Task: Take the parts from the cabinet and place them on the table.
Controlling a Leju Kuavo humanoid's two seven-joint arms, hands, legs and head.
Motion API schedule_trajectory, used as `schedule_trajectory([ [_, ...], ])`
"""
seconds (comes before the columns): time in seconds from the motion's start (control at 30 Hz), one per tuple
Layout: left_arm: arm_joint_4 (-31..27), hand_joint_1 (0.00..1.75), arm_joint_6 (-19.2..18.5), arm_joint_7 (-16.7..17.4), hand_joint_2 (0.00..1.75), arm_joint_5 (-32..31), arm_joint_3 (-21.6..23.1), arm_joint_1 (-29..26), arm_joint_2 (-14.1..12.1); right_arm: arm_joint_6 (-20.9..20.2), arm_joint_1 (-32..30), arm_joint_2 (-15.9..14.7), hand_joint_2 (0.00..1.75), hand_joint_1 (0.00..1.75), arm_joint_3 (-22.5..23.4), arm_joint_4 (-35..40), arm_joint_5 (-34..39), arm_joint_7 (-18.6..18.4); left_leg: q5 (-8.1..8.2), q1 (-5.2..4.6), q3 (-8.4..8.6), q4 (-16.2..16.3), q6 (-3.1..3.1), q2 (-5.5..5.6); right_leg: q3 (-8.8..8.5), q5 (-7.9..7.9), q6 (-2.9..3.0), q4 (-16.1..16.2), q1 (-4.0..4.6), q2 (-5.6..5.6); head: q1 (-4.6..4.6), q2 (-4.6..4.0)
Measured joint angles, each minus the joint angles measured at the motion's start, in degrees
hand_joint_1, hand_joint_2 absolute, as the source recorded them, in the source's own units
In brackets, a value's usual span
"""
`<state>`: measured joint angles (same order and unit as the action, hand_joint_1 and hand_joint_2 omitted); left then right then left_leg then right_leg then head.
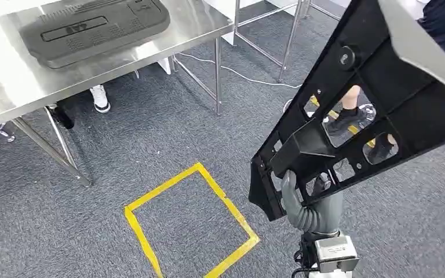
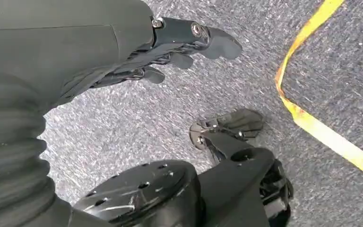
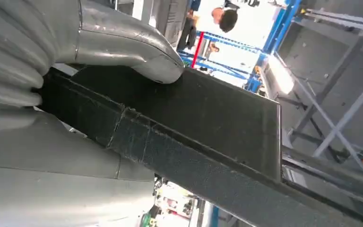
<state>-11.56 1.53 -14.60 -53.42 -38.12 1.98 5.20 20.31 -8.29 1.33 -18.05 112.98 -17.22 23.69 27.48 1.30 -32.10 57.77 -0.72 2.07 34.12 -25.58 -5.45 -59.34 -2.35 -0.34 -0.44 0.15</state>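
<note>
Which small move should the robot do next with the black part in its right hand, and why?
Probably carry it toward the steel table: the right hand grips the black ribbed part above the carpet, apart from the table, where another part already lies.

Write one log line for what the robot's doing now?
right hand: holds black part | left hand: empty | table: one part

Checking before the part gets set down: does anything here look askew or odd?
The black part hangs steeply tilted, gripped by the right hand at its lower end. The part on the table lies flat.
</note>
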Motion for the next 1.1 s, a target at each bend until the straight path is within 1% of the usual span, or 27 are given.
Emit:
schedule_trajectory([
  [0.03,0.00,0.00,0.02,0.02,1.75,0.00,-0.04,0.01,-0.18,0.00,0.09,0.00,1.75,1.75,0.00,-0.11,0.00,0.00,0.39,-0.60,-0.07,0.19,0.59,0.12,-0.51,-0.76,0.34,1.23,0.22,0.29,0.26,0.00],
  [0.07,0.00,0.00,0.02,0.02,1.75,-0.02,-0.02,0.07,-0.20,0.00,0.06,0.04,1.75,1.75,-0.04,-0.11,0.00,-0.04,0.68,-0.59,-0.11,0.27,0.97,0.22,-1.08,-0.93,1.77,1.49,0.25,0.55,0.11,0.00],
  [0.17,0.00,0.00,0.02,0.07,1.75,-0.09,-0.02,-0.13,-0.22,-0.02,0.01,0.02,1.75,1.75,-0.04,-0.17,0.02,-0.20,0.98,-0.16,0.53,-0.32,1.74,0.18,-1.41,-1.39,3.15,1.44,0.51,0.53,0.06,0.00],
  [0.23,0.00,0.00,0.02,0.07,1.75,-0.11,-0.02,-0.10,-0.22,-0.04,-0.04,0.09,1.75,1.75,-0.09,-0.15,0.00,-0.20,2.12,-0.06,-0.65,2.83,2.00,-1.13,-2.83,-2.09,4.26,1.66,0.45,0.43,-0.39,0.00],
  [0.27,0.00,0.00,0.00,0.07,1.75,-0.11,-0.04,-0.07,-0.20,-0.04,0.01,0.13,1.75,1.75,-0.09,-0.15,0.00,-0.20,3.41,-0.08,-2.98,7.05,1.95,-1.58,-3.35,-2.51,4.87,1.67,0.64,0.24,-0.46,0.00],
  [0.33,0.00,0.00,0.00,0.20,1.75,-0.20,-0.04,-0.24,-0.17,-0.04,-0.05,0.13,1.75,1.75,-0.07,-0.15,0.02,-0.20,5.73,-0.09,-9.44,16.97,1.84,-1.63,-4.57,-3.62,5.34,1.67,1.17,0.09,-0.42,0.00],
  [0.37,0.00,0.00,0.00,0.30,1.75,-0.20,-0.07,-0.46,-0.17,-0.04,-0.09,0.13,1.75,1.75,-0.11,-0.24,0.02,-0.20,5.24,-0.10,-11.85,19.41,1.70,-1.63,-5.31,-4.26,5.46,1.67,1.42,0.12,-0.48,0.00],
  [0.4,0.00,0.00,0.00,0.35,1.75,-0.22,-0.09,-0.67,-0.17,-0.04,-0.15,0.13,1.75,1.75,-0.13,-0.31,0.02,-0.20,3.20,-0.13,-12.83,18.82,1.43,-1.63,-6.25,-4.93,5.50,1.69,1.61,0.23,-0.50,0.00],
  [0.43,0.00,0.00,0.00,0.35,1.75,-0.22,-0.09,-0.81,-0.17,-0.04,-0.17,0.13,1.75,1.75,-0.13,-0.31,0.07,-0.20,0.16,-0.22,-12.52,15.88,1.05,-1.63,-7.27,-5.67,5.48,1.70,1.77,0.32,-0.46,0.00],
  [0.5,0.00,0.00,0.00,0.37,1.75,-0.22,-0.11,-0.85,-0.17,-0.04,-0.19,0.15,1.75,1.75,-0.13,-0.31,0.09,-0.20,-7.28,-0.70,-9.87,5.96,-0.27,-1.70,-9.33,-7.37,5.33,1.78,1.96,0.36,-0.48,0.00],
  [0.53,0.04,0.00,0.00,0.44,1.75,-0.22,-0.15,-0.97,-0.39,-0.04,-0.24,0.18,1.75,1.75,-0.09,-0.41,0.09,-0.20,-6.36,-1.16,-9.47,5.96,-0.75,-1.99,-9.29,-8.08,4.97,2.04,1.83,0.33,0.04,0.00],
  [0.57,0.04,0.00,0.00,0.41,1.75,-0.22,-0.15,-0.94,-0.26,-0.04,-0.17,0.13,1.75,1.75,-0.11,-0.44,0.11,-0.22,-5.68,-1.79,-8.37,4.69,-0.83,-2.15,-9.43,-8.46,4.41,2.07,2.15,0.41,-0.14,0.00],
  [0.6,0.00,0.00,0.00,0.42,1.75,-0.22,-0.15,-0.69,-0.26,-0.04,-0.29,0.22,1.75,1.75,-0.11,-0.44,0.11,-0.24,-4.14,-2.14,-7.55,3.74,-0.85,-2.17,-9.51,-8.71,3.93,2.36,1.72,0.30,-0.56,0.00],
  [0.63,-0.02,0.00,0.02,0.41,1.75,-0.22,-0.15,-0.72,-0.35,-0.04,-0.34,0.22,1.75,1.75,-0.11,-0.44,0.09,-0.24,-3.71,-2.31,-7.31,3.15,-1.08,-1.99,-10.93,-8.46,3.51,2.23,1.63,0.25,-0.63,0.00],
  [0.67,-0.02,0.00,0.02,0.42,1.75,-0.22,-0.15,-0.70,-0.37,-0.04,-0.31,0.24,1.75,1.75,-0.11,-0.42,0.09,-0.24,-3.18,-2.37,-6.58,2.68,-1.33,-1.90,-11.12,-7.80,2.61,2.07,1.68,0.24,-0.72,0.00],
  [0.7,-0.04,0.00,0.00,0.39,1.75,-0.22,-0.15,-0.69,-0.20,-0.05,-0.24,0.26,1.75,1.75,-0.11,-0.37,0.09,-0.24,-3.01,-1.59,-4.89,1.62,-1.60,-1.42,-10.13,-7.73,2.23,0.46,1.62,0.25,-0.77,0.00],
  [0.73,-0.02,0.00,0.00,0.35,1.75,-0.22,-0.17,-0.94,-0.24,-0.04,-0.28,0.24,1.75,1.75,-0.11,-0.48,0.04,-0.24,-2.41,-1.66,-3.42,0.98,-1.89,-1.41,-8.53,-6.32,1.78,-3.56,1.62,0.31,-0.52,0.00],
  [0.77,-0.02,0.00,0.07,0.35,1.75,-0.22,-0.17,-0.84,-0.33,-0.04,-0.08,0.20,1.75,1.75,-0.13,-0.48,0.04,-0.15,-1.96,-1.49,-2.60,0.61,-2.21,-1.32,-4.89,-6.10,1.68,-8.53,1.61,0.33,-0.51,0.00],
  [0.8,-0.02,0.00,0.04,0.37,1.75,-0.17,-0.20,-0.74,-0.35,-0.04,-0.08,0.15,1.75,1.75,-0.11,-0.48,0.07,-0.20,-1.33,-1.35,-1.84,0.48,-2.20,-1.13,-1.10,-7.07,2.02,-12.66,1.54,0.33,-0.46,0.00],
  [0.87,-0.02,0.00,0.00,0.35,1.75,-0.17,-0.20,-0.73,-0.31,-0.07,-0.26,0.04,1.75,1.75,-0.11,-0.48,0.11,-0.22,0.28,-1.02,-0.14,0.45,-2.02,-0.73,4.24,-11.18,2.95,-16.01,1.36,0.32,-0.37,0.00],
  [0.9,-0.02,0.00,0.00,0.37,1.75,-0.17,-0.20,-0.78,-0.26,-0.04,-0.28,0.02,1.75,1.75,-0.11,-0.48,0.11,-0.24,1.16,-0.79,1.04,0.45,-1.84,-0.52,5.86,-12.18,2.29,-15.34,1.17,0.31,-0.26,0.00],
  [0.93,0.00,0.00,0.00,0.37,1.75,-0.17,-0.20,-0.89,-0.15,-0.07,-0.33,0.00,1.75,1.75,-0.11,-0.48,0.11,-0.24,2.19,-0.57,2.43,0.45,-1.53,-0.31,6.49,-11.82,1.51,-12.98,1.02,0.30,-0.33,0.00],
  [0.97,0.00,0.00,0.00,0.37,1.75,-0.20,-0.20,-0.96,-0.11,-0.04,-0.34,0.00,1.75,1.75,-0.11,-0.48,0.11,-0.24,3.15,-0.25,3.74,0.45,-1.25,-0.15,6.39,-9.91,0.57,-9.55,0.84,0.26,-0.31,0.00],
  [1.0,0.00,0.00,0.00,0.37,1.75,-0.20,-0.20,-0.96,0.00,-0.04,-0.34,-0.02,1.75,1.75,-0.13,-0.48,0.09,-0.24,4.16,-0.04,5.00,0.45,-0.90,-0.06,6.05,-6.27,-0.38,-5.46,0.73,0.19,-0.28,0.00],
  [1.03,0.04,0.00,0.00,0.37,1.75,-0.20,-0.20,-1.20,-0.02,-0.04,-0.34,-0.07,1.75,1.75,-0.13,-0.57,0.11,-0.24,5.10,-0.17,5.11,0.20,-0.40,-0.06,5.77,-0.05,-1.96,-1.33,0.61,-0.11,0.12,0.00],
  [1.07,0.04,0.00,0.00,0.37,1.75,-0.20,-0.20,-0.95,-0.02,-0.04,-0.40,-0.07,1.75,1.75,-0.11,-0.61,0.11,-0.22,6.45,-0.22,7.07,0.59,-0.09,0.06,5.83,3.29,-1.76,0.18,0.60,-0.81,0.17,0.00],
  [1.1,0.04,0.00,0.00,0.37,1.75,-0.17,-0.20,-0.80,0.02,-0.09,-0.39,-0.11,1.75,1.75,-0.22,-0.63,0.11,-0.35,6.95,-0.41,6.65,-0.52,0.41,0.00,4.56,2.51,0.38,-0.22,1.33,-0.60,0.44,0.00],
])
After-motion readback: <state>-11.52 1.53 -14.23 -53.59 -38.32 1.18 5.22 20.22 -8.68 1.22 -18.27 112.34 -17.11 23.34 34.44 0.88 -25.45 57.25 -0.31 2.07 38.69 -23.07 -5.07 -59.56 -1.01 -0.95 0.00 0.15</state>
